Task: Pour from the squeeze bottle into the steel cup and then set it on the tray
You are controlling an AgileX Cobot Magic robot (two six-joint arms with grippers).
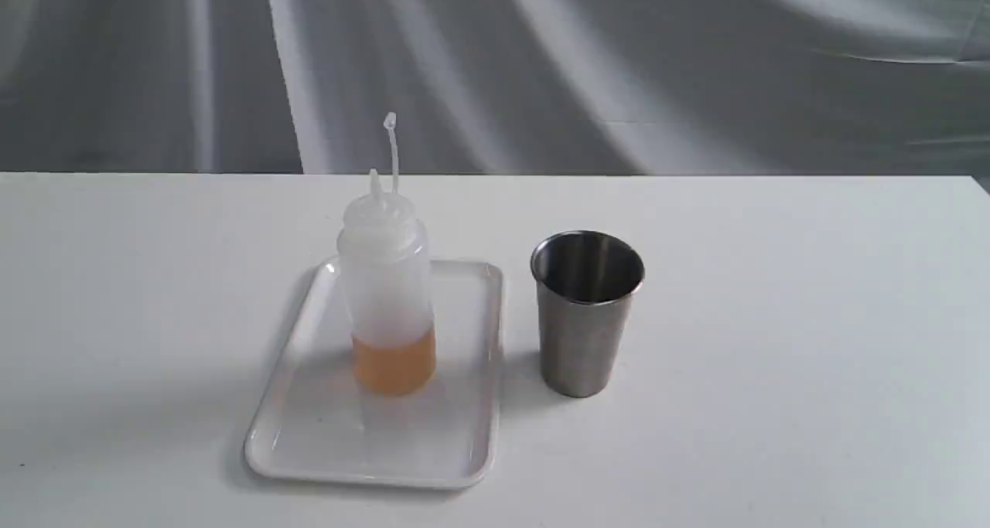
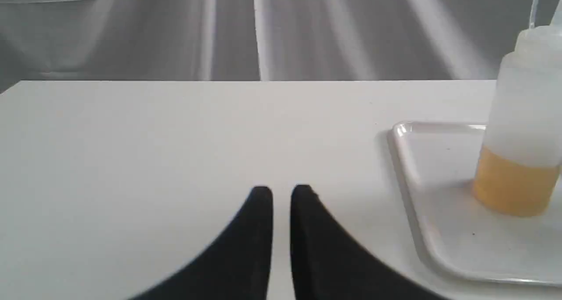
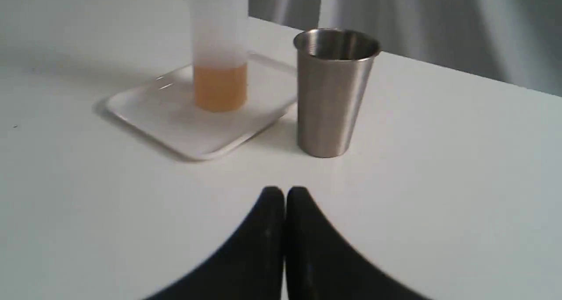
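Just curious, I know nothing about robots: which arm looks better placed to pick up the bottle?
Probably the left. The squeeze bottle stands on the tray, on the left arm's side, with bare table between it and the left tool. The steel cup stands on the side of the right tool.

The squeeze bottle [image 1: 384,281] is showing frosted, translucent plastic. The steel cup [image 1: 584,335] is showing brushed metal. The tray [image 1: 309,435] is gleaming as glossy white plastic; the table [image 1: 773,358] is looking smooth and matt, the backdrop [image 1: 619,72] like creased grey cloth.
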